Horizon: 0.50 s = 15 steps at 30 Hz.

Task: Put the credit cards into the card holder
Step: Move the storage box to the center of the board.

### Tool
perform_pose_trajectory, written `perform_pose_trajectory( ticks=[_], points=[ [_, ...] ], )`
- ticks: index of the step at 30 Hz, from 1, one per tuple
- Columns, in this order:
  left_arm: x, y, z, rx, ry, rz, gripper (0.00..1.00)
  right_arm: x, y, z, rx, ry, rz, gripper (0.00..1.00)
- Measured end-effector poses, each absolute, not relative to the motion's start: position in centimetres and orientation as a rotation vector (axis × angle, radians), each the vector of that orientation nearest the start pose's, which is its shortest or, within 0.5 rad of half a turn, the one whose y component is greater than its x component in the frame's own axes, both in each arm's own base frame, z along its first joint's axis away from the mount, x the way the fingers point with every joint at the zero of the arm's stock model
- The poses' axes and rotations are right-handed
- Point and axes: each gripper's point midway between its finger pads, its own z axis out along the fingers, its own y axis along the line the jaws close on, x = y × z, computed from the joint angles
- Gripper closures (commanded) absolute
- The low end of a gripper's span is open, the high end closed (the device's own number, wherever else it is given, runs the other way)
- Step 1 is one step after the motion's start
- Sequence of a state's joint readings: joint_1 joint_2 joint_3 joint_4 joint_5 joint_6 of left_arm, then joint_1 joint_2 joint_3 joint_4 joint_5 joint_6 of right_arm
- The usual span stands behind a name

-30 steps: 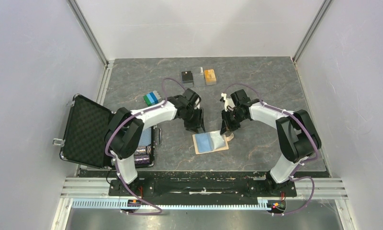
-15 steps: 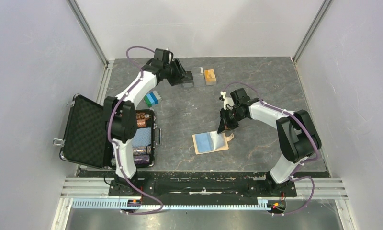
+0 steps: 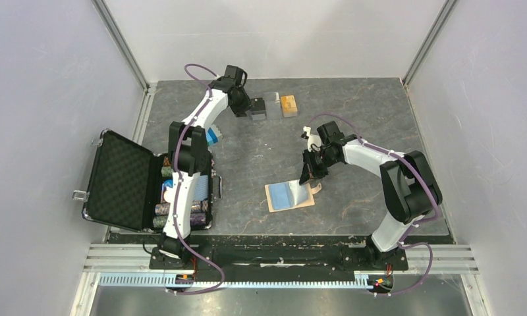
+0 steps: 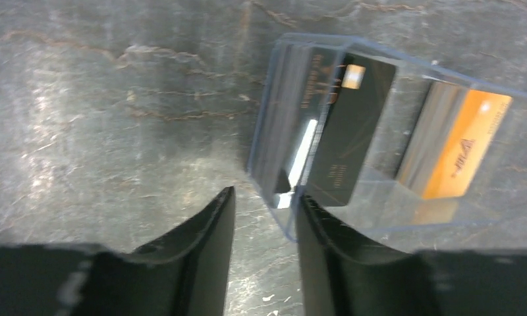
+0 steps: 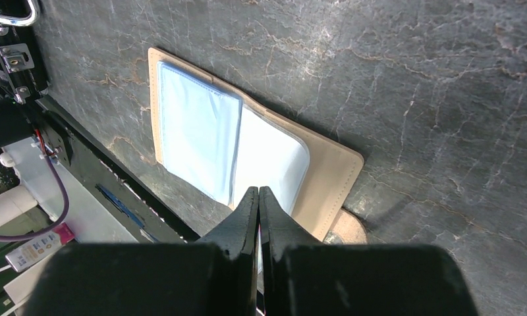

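Observation:
The card holder (image 3: 284, 196) lies open near the table's front middle, tan with light-blue inside; it also shows in the right wrist view (image 5: 333, 172). My right gripper (image 3: 307, 176) is shut, its tips (image 5: 258, 191) resting on the holder's pale inner sleeve next to the snap tab (image 5: 348, 230). My left gripper (image 3: 252, 111) is open at the far side. In the left wrist view it (image 4: 264, 197) sits at the near corner of a clear box (image 4: 284, 220). The box holds a black card stack (image 4: 343, 131) and orange credit cards (image 4: 462, 148). No loose card shows.
A big black foam-lined case (image 3: 119, 179) stands open at the left with poker chips (image 3: 196, 207) inside. A blue-green block (image 3: 213, 135) sits behind the left arm. Grey walls close in the table on three sides.
My left arm has swung from beside the card holder to the far box of cards. The right gripper has stayed on the holder.

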<state>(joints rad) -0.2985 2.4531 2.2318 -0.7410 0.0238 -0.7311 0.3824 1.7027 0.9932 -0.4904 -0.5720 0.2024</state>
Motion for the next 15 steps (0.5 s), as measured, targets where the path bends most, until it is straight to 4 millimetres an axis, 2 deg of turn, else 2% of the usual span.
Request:
perform_pose_trajectory(
  ticks=[4, 6, 10, 15],
  points=[
    [55.8, -20.4, 6.7, -0.544, 2.53, -0.42, 0.9, 25.9, 21.4, 4.3, -0.406, 2.783, 0.941, 0.99],
    [55.9, -20.5, 6.7, -0.528, 2.526, -0.417, 0.97, 25.9, 21.4, 4.3, -0.405, 2.786, 0.941, 0.99],
    [55.7, -20.2, 6.8, -0.516, 2.52, -0.391, 0.98, 25.9, 21.4, 4.1, -0.402, 2.795, 0.94, 0.98],
    [53.9, -19.1, 6.8, -0.493, 2.547, -0.338, 0.98, 26.5, 21.7, 4.8, -0.392, 2.783, 0.943, 0.98]
  ],
)
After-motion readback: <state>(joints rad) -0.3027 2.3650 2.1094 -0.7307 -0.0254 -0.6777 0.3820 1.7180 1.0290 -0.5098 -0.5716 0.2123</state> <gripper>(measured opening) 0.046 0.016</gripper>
